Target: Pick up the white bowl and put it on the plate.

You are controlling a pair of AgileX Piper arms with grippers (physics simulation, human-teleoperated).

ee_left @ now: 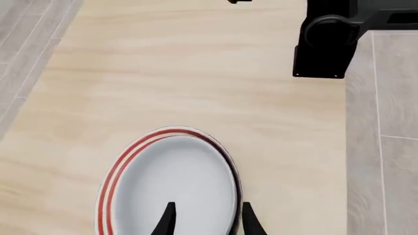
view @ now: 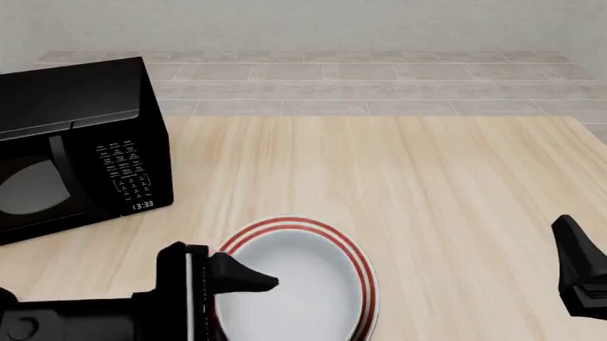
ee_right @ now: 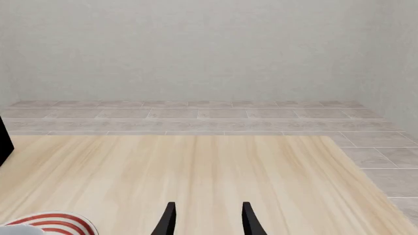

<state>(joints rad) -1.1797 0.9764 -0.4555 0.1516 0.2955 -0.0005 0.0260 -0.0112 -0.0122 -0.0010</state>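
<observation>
Sitting toward 6 o'clock on the light wooden table (view: 455, 185) in the front view: the flat round white plate with three red rings around its rim (view: 365, 277). Appearing to rest inside those rings: the plain glossy white round bowl (view: 294, 284), its shaded hollow filling the middle. White blending into white there, so not telling exactly where bowl ends and plate begins.

Reaching in from 8 o'clock of the plate: the left pincer (view: 237, 278), one black finger pointing over the bowl's near-left edge. Showing in the left wrist view as two dark fingertips, the left pincer (ee_left: 209, 218) standing spread, one tip over the white bowl (ee_left: 176, 186) and the other just outside its dark-edged rim, straddling that rim without pinching it. Showing on the far and left sides of the bowl in that view: the red rings of the plate (ee_left: 114, 181).

Hanging at 3 o'clock of the plate, well apart from it, at the picture's edge: the right pincer (view: 578, 263). Standing spread as well in its own wrist view, the right pincer (ee_right: 209, 218) holding nothing, with bare table between the tips and a sliver of the red-ringed plate (ee_right: 56, 223) in the corner.

Standing at 10 o'clock of the plate: a boxy black microwave with a keypad (view: 76, 142). Lying beyond the table at 12 o'clock: grey tiled floor (view: 379, 85).
</observation>
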